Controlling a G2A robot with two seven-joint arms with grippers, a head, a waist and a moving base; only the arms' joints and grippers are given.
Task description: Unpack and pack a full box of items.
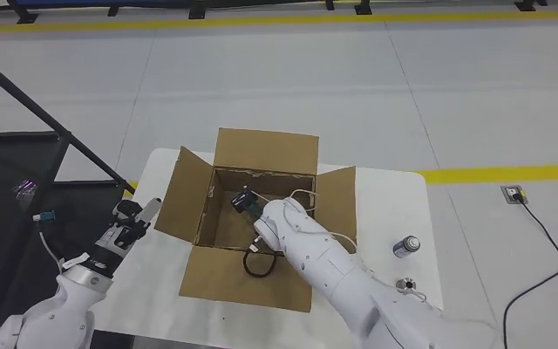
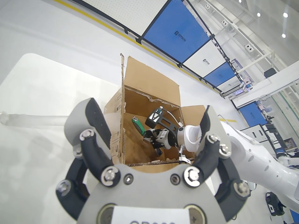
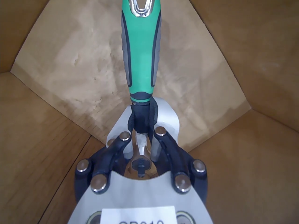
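- while reaching into the open cardboard box (image 1: 266, 150) (image 2: 149, 87), pinches the green-handled tool (image 3: 141, 47) (image 2: 136, 124) in the right gripper (image 3: 142, 115) (image 2: 151, 136) (image 1: 247, 202), fingers (image 3: 153, 110) pressed together on the shank just below the handle.
- points the handle away from the fingers, inside the box walls.
- hovers the left gripper (image 2: 150, 117) (image 1: 139, 212) beyond the box's left flap, over the white table's (image 1: 384, 201) left edge, fingers (image 2: 97, 117) spread wide, holding nothing.
- right of the box on the table: a small metal can (image 1: 405, 246), well apart from it.
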